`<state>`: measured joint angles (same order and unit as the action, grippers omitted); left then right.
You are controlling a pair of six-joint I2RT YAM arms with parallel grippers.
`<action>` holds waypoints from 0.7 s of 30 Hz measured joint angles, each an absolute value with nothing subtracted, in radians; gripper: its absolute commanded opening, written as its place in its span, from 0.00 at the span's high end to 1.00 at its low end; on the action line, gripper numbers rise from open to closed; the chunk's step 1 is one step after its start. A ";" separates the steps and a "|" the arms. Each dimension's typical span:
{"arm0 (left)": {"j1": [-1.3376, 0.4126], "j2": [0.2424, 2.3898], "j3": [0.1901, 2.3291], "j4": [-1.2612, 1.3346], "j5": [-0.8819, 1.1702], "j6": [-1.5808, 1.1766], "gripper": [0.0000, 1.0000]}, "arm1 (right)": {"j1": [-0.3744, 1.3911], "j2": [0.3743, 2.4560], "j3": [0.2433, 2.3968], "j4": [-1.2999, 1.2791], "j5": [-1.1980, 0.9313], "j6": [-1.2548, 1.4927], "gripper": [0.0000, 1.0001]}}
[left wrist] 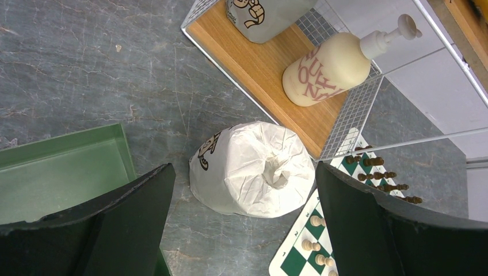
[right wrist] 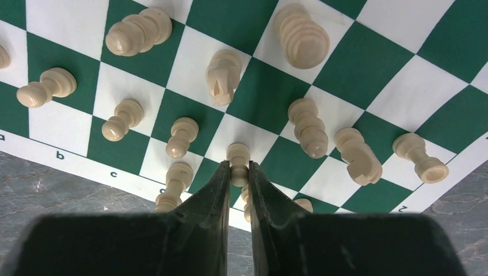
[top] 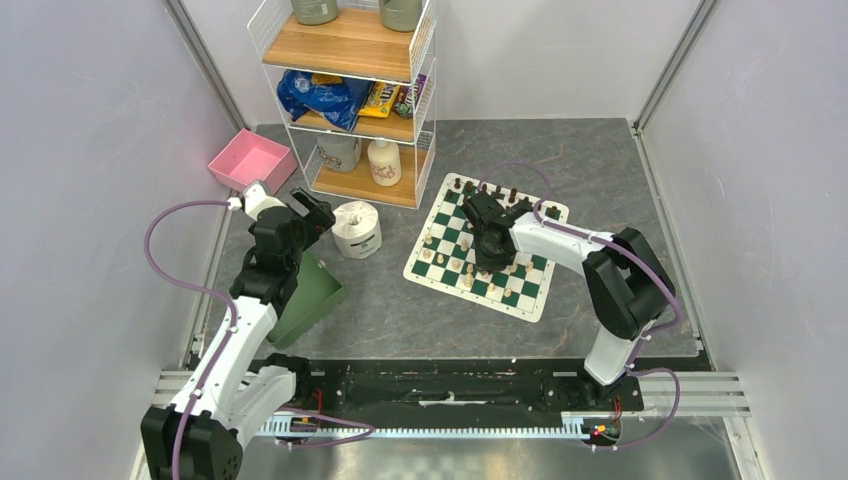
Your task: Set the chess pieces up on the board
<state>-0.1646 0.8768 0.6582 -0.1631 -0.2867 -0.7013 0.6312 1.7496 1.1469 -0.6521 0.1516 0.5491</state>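
While one cream pawn (right wrist: pixel 237 154) is pinched narrowly by the right tool (right wrist: pixel 239 168) at the lettered edge of the board (right wrist: pixel 357 63), cream neighbours crowd just beside it. Hazard: fingers clipping and toppling them on release. Left tool (left wrist: pixel 244 167): wide, empty, facing toilet roll (left wrist: pixel 247 144).

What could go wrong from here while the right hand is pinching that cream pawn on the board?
The right hand grips the cream pawn with its fingertips only, so the pawn might slip or tip over on release. Other cream pieces stand close by on the board, such as the neighbouring pawn right beside one finger. Opening or lifting carelessly could knock it over.
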 measured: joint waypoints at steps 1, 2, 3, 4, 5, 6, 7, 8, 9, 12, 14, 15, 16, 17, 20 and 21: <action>-0.165 0.877 0.658 -0.163 -0.286 -0.701 0.00 | 0.631 1.754 1.149 -0.651 0.152 0.549 0.78; -0.165 0.877 0.658 -0.163 -0.286 -0.701 0.00 | 0.631 1.756 1.150 -0.651 0.152 0.549 0.78; -0.165 0.877 0.658 -0.163 -0.287 -0.701 0.00 | 0.631 1.757 1.151 -0.650 0.152 0.549 0.78; -0.165 0.877 0.658 -0.163 -0.287 -0.701 0.00 | 0.631 1.758 1.153 -0.651 0.152 0.549 0.78; -0.165 0.877 0.658 -0.163 -0.287 -0.701 0.00 | 0.631 1.759 1.153 -0.649 0.152 0.549 0.78; -0.165 0.877 0.658 -0.163 -0.287 -0.701 0.00 | 0.631 1.760 1.155 -0.649 0.152 0.549 0.77; -0.165 0.877 0.658 -0.163 -0.287 -0.701 0.00 | 0.631 1.762 1.155 -0.648 0.152 0.548 0.77; -0.165 0.877 0.658 -0.163 -0.287 -0.701 0.00 | 0.631 1.763 1.155 -0.648 0.152 0.548 0.76; -0.164 0.877 0.658 -0.163 -0.287 -0.701 0.00 | 0.631 1.765 1.156 -0.648 0.152 0.548 0.75; -0.163 0.877 0.658 -0.163 -0.287 -0.701 0.00 | 0.632 1.767 1.160 -0.648 0.155 0.548 0.74; -0.163 0.877 0.658 -0.163 -0.287 -0.701 0.00 | 0.633 1.768 1.160 -0.648 0.155 0.549 0.70; -0.163 0.877 0.658 -0.163 -0.286 -0.701 0.00 | 0.633 1.768 1.160 -0.648 0.155 0.549 0.68; -0.163 0.877 0.658 -0.163 -0.287 -0.701 0.00 | 0.633 1.768 1.160 -0.648 0.156 0.549 0.68; -0.163 0.877 0.658 -0.163 -0.286 -0.701 0.00 | 0.633 1.768 1.160 -0.648 0.155 0.548 0.66; -0.163 0.877 0.658 -0.163 -0.287 -0.701 0.00 | 0.633 1.768 1.160 -0.648 0.155 0.546 0.62; -0.163 0.877 0.658 -0.163 -0.286 -0.701 0.00 | 0.633 1.768 1.160 -0.648 0.155 0.546 0.61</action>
